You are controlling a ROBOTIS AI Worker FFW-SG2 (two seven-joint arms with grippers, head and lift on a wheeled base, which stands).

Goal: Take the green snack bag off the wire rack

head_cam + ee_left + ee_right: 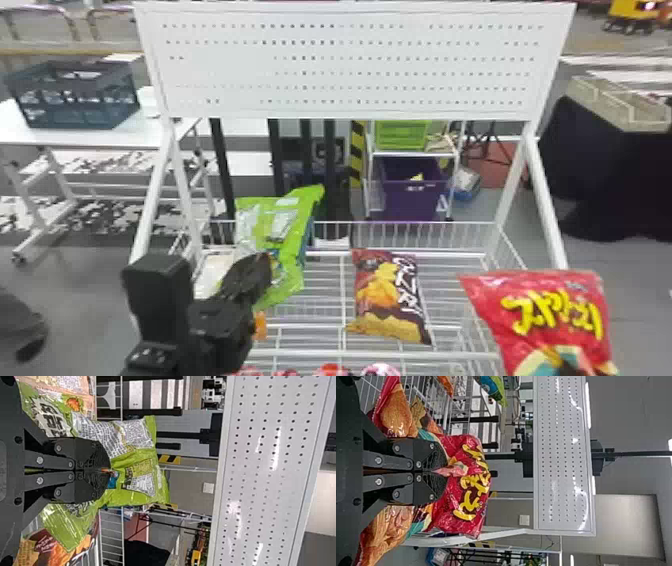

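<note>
Head view: left hand (262,270) pinches green snack bag (280,235), centre-left; red bag (545,290), lower right. Right wrist view: right hand (443,471) grips it.

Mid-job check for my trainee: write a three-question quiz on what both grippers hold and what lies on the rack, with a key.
1. Which item are the jaws of the black left gripper closed on?
A. the dark slatted crate
B. the glossy green snack bag
C. the purple bin
2. True or false: the black right gripper holds the glossy red snack bag with yellow lettering.
3. Fill in the blank: the maroon snack bag with the golden-yellow lower edge lies on the white wire ____.

Key: 1 B; 2 true; 3 rack
</note>
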